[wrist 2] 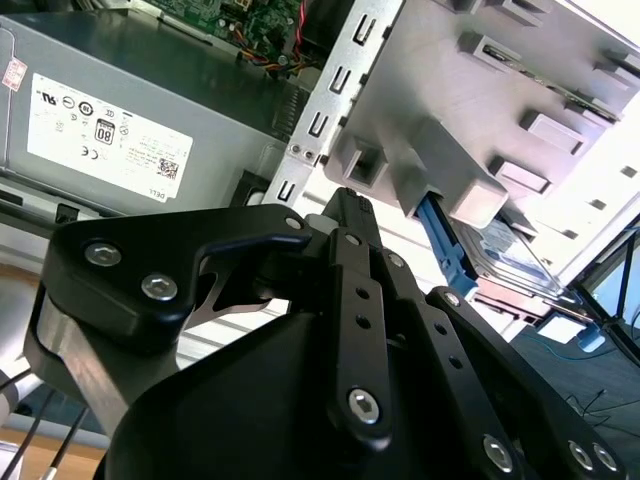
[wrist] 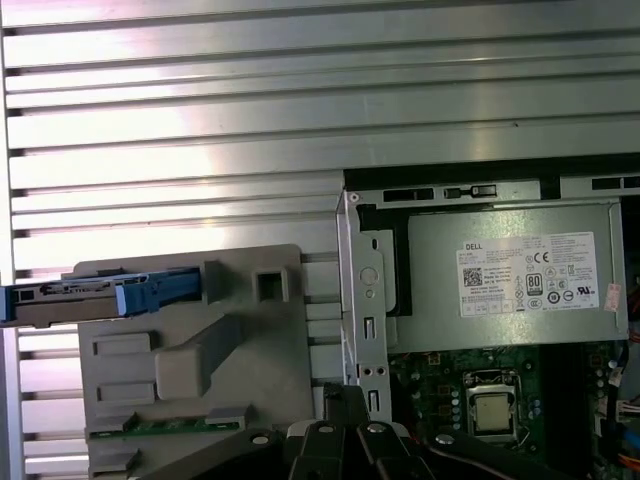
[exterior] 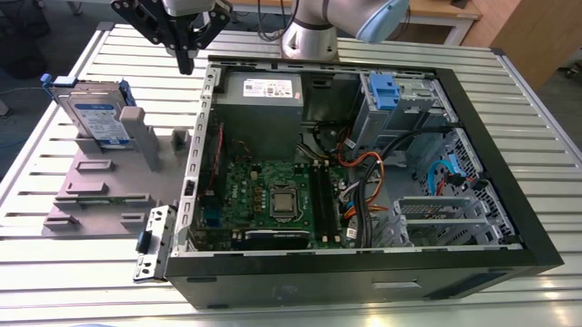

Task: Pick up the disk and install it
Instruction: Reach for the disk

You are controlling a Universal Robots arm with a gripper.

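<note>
Nothing of the task looks done so far; the disk (exterior: 95,117) stands on edge in a slot of the grey fixture (exterior: 100,197), on the slatted table (exterior: 54,286) just outside the open computer case (exterior: 364,276), towards the exterior view's left; its label faces outward and its blue frame runs along the top edge; in the first wrist view it appears edge-on as a blue and grey strip (wrist: 100,297) at the fixture's far end. The gripper (exterior: 185,63) hangs above the table near the case's back corner, between the disk and the power supply (exterior: 264,92), apart from both and touching nothing; its fingers are drawn together and hold nothing. Inside the case, the metal drive cage (exterior: 409,102) carries a blue latch piece (exterior: 382,92), and the motherboard (exterior: 272,197) lies exposed below the power supply. By my reading, both the grasp of the disk and its seating in the case remain undone.
</note>
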